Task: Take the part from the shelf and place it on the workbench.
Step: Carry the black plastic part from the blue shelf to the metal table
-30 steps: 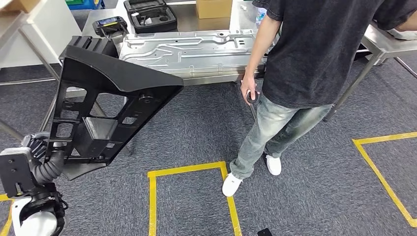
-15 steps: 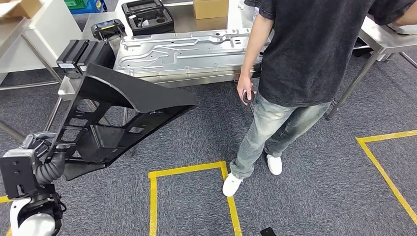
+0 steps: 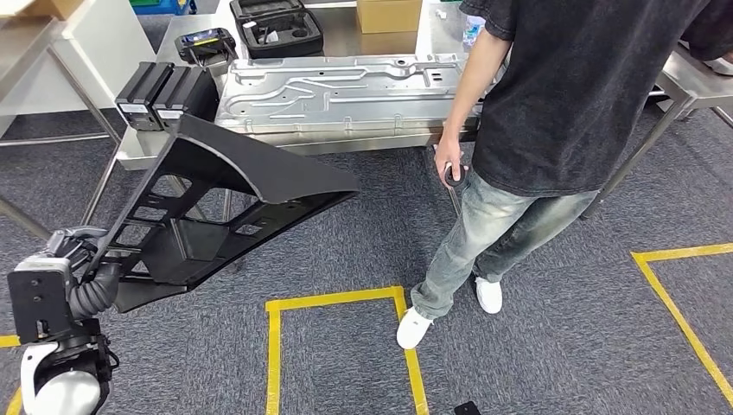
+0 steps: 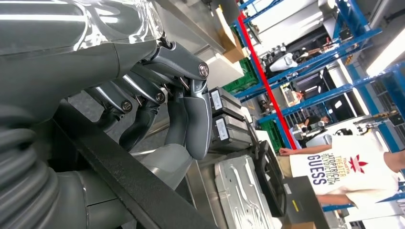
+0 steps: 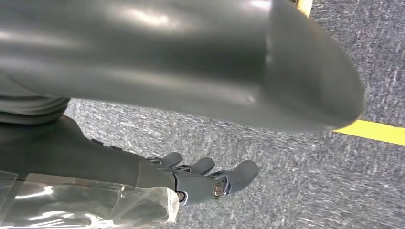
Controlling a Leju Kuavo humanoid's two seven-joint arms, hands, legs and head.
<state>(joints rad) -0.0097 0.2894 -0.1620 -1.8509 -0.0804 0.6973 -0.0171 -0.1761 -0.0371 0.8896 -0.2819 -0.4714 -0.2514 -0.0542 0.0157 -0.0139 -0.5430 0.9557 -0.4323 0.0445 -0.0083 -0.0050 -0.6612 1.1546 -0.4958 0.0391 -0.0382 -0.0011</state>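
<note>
One black part (image 3: 220, 203) held at lower left.
Left hand (image 4: 157, 102) grips its bar; right hand (image 5: 210, 179) hangs, fingers apart, holding nothing.

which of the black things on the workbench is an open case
The open black case at the far edge, lid up, tools inside; the two black boxes at the left end are closed blocks.

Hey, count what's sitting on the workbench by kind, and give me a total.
Black battery packs: 2
Stamped metal panel: 1
Open black tool case: 1
Cardboard box: 1
Handheld device with a screen: 1
Water bottle: 1
Total: 7
</note>
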